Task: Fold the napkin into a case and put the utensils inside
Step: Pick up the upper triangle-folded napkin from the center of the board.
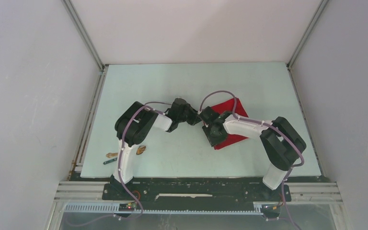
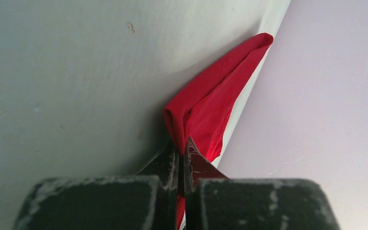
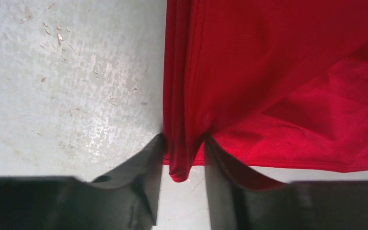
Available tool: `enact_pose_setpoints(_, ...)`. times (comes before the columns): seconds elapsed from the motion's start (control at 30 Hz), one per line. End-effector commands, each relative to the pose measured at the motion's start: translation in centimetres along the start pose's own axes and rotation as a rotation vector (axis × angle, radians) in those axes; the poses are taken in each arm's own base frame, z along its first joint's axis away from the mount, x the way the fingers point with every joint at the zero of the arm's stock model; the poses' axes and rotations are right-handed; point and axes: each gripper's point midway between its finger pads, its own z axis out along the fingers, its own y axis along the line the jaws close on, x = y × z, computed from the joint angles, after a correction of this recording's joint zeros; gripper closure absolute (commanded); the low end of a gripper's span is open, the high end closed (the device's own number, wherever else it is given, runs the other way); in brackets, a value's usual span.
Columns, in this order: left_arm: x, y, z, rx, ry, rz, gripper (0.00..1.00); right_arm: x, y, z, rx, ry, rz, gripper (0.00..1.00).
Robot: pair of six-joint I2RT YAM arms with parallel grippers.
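Right, at the left wrist the left claw (image 2: 182, 160) is clamped on a folded corner of the napkin (image 2: 211, 98), and the fold runs straight away from it. At the right wrist, the right claw (image 3: 184, 158) is partly open around a bunched edge. From above, the napkin lies right of centre on the surface (image 1: 172, 86).

In the top view the right arm (image 1: 242, 127) covers the napkin (image 1: 234, 108) from its centre out toward seven o'clock, so the cloth there is hidden. At the eight o'clock corner of the table (image 1: 187, 81) the wooden fork (image 1: 141, 149) is partly behind the left arm (image 1: 127, 163), and the teal stick (image 1: 109, 162) is too small for detail. The right wrist view cuts the cloth off at twelve and three o'clock, and in the left wrist view its near end disappears into the left gripper (image 2: 181, 160) at six o'clock.
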Motion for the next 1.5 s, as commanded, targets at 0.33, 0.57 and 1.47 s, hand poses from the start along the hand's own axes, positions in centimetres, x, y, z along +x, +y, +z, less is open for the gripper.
enact_pose_setpoints(0.33, 0.3, -1.4, -0.5, 0.034, 0.032, -0.003, 1.00, -6.8, -0.9, -2.8, 0.221, -0.405, 0.070, 0.34)
enact_pose_setpoints(0.57, 0.4, -1.4, -0.6, 0.046, 0.052, -0.025, 1.00, -8.3, -0.8, -1.5, 0.343, -0.479, 0.047, 0.33)
enact_pose_setpoints(1.47, 0.0, -1.3, -0.3, 0.052, 0.066, -0.042, 1.00, -3.8, -0.5, 0.4, 0.586, -0.399, -0.061, 0.56)
